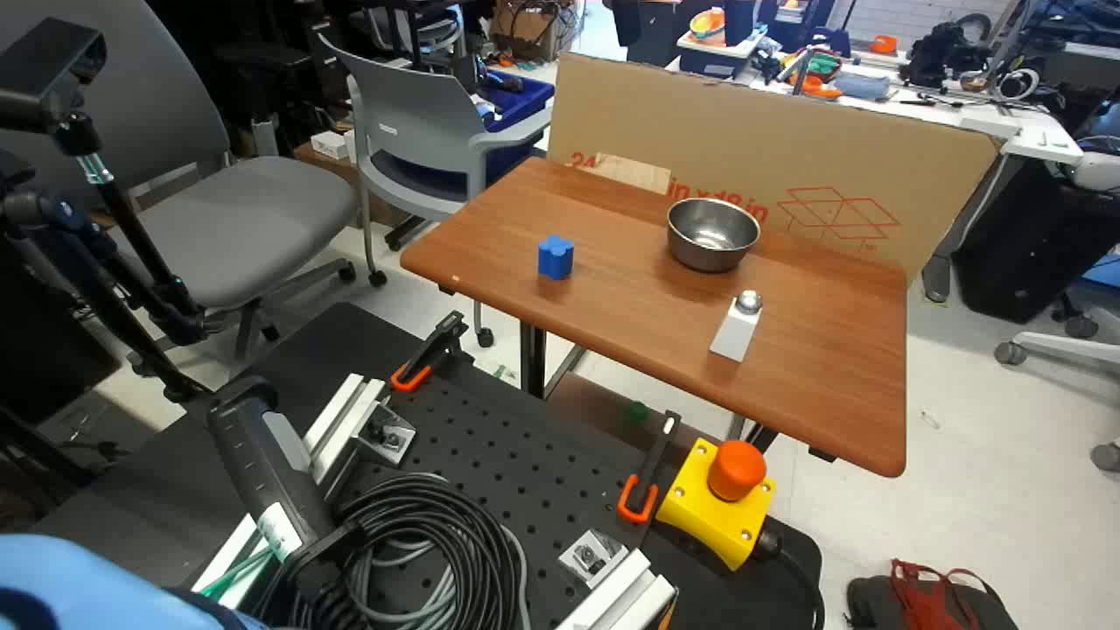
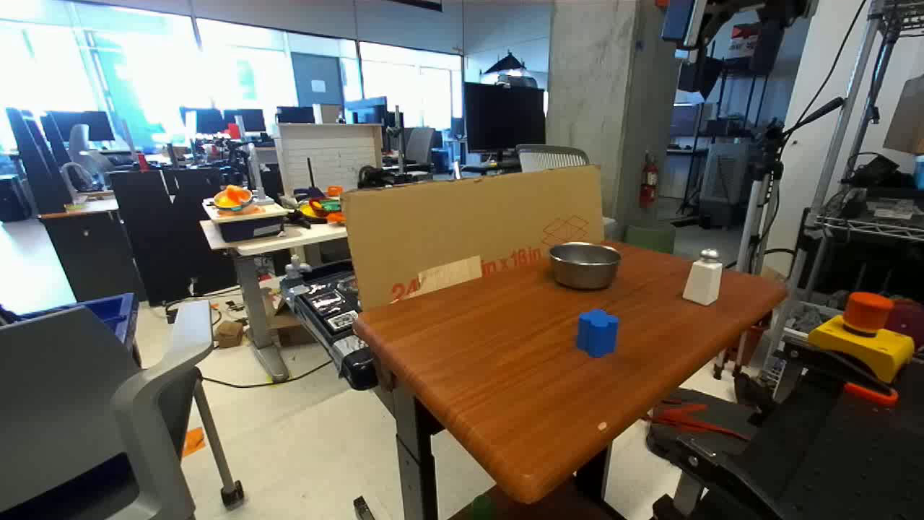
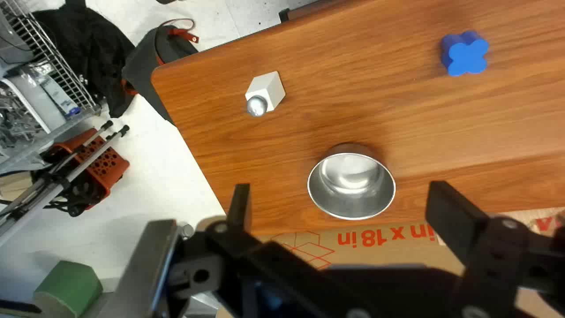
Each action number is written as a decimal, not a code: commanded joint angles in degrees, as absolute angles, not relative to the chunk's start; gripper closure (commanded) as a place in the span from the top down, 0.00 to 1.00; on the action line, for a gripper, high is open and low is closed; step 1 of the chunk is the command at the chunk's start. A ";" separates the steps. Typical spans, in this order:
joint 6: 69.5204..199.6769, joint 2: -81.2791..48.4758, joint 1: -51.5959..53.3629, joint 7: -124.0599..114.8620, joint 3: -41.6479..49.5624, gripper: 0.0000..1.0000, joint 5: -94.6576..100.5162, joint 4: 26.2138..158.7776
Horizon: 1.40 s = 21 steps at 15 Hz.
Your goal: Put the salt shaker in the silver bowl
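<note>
The white salt shaker (image 1: 736,328) with a shiny metal top stands upright on the brown table; it also shows in an exterior view (image 2: 702,282) and in the wrist view (image 3: 267,88). The silver bowl (image 1: 712,234) stands upright near the cardboard, and its visible inside is bare; it also shows in an exterior view (image 2: 585,266) and in the wrist view (image 3: 351,187). My gripper (image 3: 339,184) is open with nothing between its fingers, high above the table. In the wrist view the bowl appears between the fingertips, well below them, and the shaker lies beyond, up and left.
A blue clover-shaped block (image 1: 556,258) stands on the brown table (image 1: 630,289). A cardboard panel (image 1: 752,149) stands upright along the table's far edge. A yellow box with a red button (image 1: 722,499) and coiled cables (image 1: 437,551) lie on the black pegboard base beside the table.
</note>
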<state>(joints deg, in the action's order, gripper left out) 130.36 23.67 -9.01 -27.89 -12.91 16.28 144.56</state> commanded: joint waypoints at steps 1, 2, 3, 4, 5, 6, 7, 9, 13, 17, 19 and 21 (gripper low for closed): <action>130.12 23.54 -7.66 -28.35 -11.62 1.00 16.95 144.46; 130.12 23.54 -7.66 -28.35 -11.62 1.00 16.95 144.46; 130.12 23.54 -7.66 -28.35 -11.62 1.00 16.95 144.46; 130.12 23.54 -7.66 -28.35 -11.62 1.00 16.95 144.46; 130.12 23.54 -7.66 -28.35 -11.62 1.00 16.95 144.46; 130.12 23.54 -7.66 -28.35 -11.62 1.00 16.95 144.46; 130.12 23.54 -7.66 -28.35 -11.62 1.00 16.95 144.46; 130.12 23.54 -7.66 -28.35 -11.62 1.00 16.95 144.46; 130.12 23.54 -7.66 -28.35 -11.62 1.00 16.95 144.46; 132.33 21.33 -8.25 -28.59 -10.76 1.00 17.19 143.99; 134.25 18.93 -8.69 -27.58 -9.22 1.00 17.00 143.41; 137.22 14.94 -8.61 -23.82 -6.61 1.00 16.22 142.00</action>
